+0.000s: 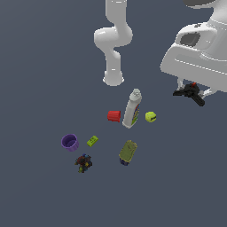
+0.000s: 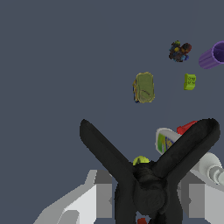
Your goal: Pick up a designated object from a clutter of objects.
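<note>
The small black spring clamp with thin splayed legs and a red-orange spot (image 1: 189, 92) hung in the robot's hand (image 1: 191, 88), at the exterior view's right and well apart from the other objects. It appeared to be off the dark grey counter (image 1: 40, 66), though no shadow confirmed the height. In the wrist view the clamp (image 2: 146, 175) filled the foreground, its 2 legs spread in a V between the pale fingers (image 2: 89, 199), which stood against it on either side, so the hand was closed on the clamp.

The rest of the clutter lay undisturbed on the counter. The white bottle with a grey cap (image 1: 132, 108) stood upright, with the small red cup (image 1: 114, 116) tipped just beside it on the exterior view's left and the yellow-green ball (image 1: 150, 116) near it on the right. Lower down sat the olive can (image 1: 127, 152), the small green block (image 1: 92, 141), the purple cup (image 1: 70, 142) and the dark multicoloured lumpy toy (image 1: 83, 162).

Judged from this, the grasp had been made and the pick seemed largely done. What remained was likely only to hold the clamp securely aloft; its thin legs gave little to grip, so slipping was the plausible risk.
</note>
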